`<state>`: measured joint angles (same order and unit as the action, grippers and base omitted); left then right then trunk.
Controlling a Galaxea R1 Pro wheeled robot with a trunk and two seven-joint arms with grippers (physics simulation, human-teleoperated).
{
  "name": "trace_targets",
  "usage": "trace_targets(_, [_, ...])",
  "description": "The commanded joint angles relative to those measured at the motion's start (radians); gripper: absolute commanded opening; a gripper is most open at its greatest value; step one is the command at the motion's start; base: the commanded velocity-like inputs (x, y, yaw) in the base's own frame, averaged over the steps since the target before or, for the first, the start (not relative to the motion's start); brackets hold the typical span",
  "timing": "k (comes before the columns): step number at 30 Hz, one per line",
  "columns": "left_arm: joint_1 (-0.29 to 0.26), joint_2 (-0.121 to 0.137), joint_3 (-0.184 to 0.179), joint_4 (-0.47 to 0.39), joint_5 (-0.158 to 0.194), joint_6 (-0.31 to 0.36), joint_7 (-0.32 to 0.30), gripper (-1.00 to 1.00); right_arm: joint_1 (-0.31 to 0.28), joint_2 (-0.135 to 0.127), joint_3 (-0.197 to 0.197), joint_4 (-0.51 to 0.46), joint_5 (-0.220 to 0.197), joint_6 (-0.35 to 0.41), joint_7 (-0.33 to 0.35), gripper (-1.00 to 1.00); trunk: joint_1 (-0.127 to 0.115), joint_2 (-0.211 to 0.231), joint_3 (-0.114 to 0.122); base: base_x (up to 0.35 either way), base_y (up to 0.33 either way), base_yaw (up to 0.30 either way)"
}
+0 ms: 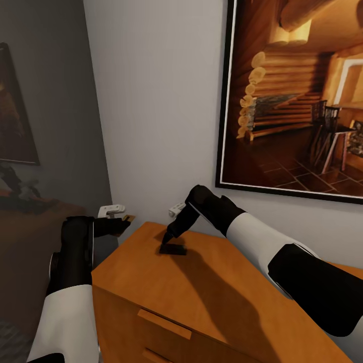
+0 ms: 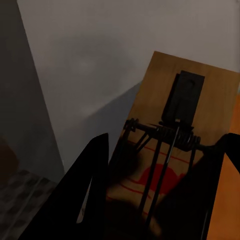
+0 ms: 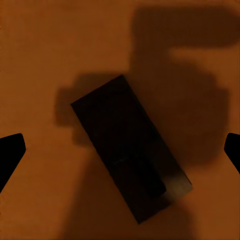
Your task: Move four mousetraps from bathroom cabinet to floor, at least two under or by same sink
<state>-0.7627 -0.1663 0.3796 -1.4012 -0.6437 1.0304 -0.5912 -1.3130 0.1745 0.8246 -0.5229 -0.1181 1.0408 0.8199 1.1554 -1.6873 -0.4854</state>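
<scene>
- Nearest you, your left arm reaches up beside the orange wooden dresser [image 1: 212, 297], past its left edge.
- Your left gripper [image 1: 121, 218] has its jaws closed on a mousetrap [image 2: 165, 170]. The left wrist view shows the tan slab pinched between the 2 dark fingers [image 2: 85, 200], with its wire spring, bar and a red mark on the wood facing the camera. In the head view that mousetrap [image 1: 129, 218] is a small brown tip past the gripper, off the dresser's left edge and in the air.
- Your right arm crosses over the dresser top from the right. Your right gripper [image 1: 169, 236] points down just above a second mousetrap [image 1: 173, 249].
- That one lies flat on the dresser top near its back left corner, dark in the arm's shadow.
- In the right wrist view the slab [image 3: 131, 147] lies diagonally between the 2 fingertips [image 3: 10, 152], which stand far apart at either edge, so the jaws are wide and hold nothing.
- Behind the dresser stands a pale wall [image 1: 156, 101], with a framed log-cabin picture [image 1: 297, 96] hung at the right.
</scene>
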Motion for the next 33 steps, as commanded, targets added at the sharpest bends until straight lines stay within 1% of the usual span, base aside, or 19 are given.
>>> trace_targets(1, [-0.001,-0.001,0.002,-0.001,-0.010,0.002,-0.010,-1.00,-0.002,0.000,0.004,0.000,-0.010,0.006,-0.003,1.00,0.000,-0.001,-0.001,0.000,0.000,0.000])
trace_targets(16, [-0.001,-0.001,0.002,-0.001,-0.010,0.002,-0.011,-1.00,-0.002,0.000,0.003,0.009,-0.009,0.006,-0.005,1.00,0.000,-0.001,-0.001,0.000,0.000,0.000])
trace_targets(26, [-0.001,-0.001,0.002,-0.001,-0.010,0.002,-0.010,-1.00,-0.002,0.000,0.002,0.065,-0.008,0.006,-0.013,1.00,0.000,-0.001,-0.001,0.000,0.000,0.000])
trace_targets(33, [-0.001,-0.001,0.002,-0.001,-0.009,0.002,-0.010,-1.00,-0.002,0.000,0.002,0.082,-0.009,0.006,-0.015,1.00,0.000,-0.001,-0.001,0.000,0.000,0.000])
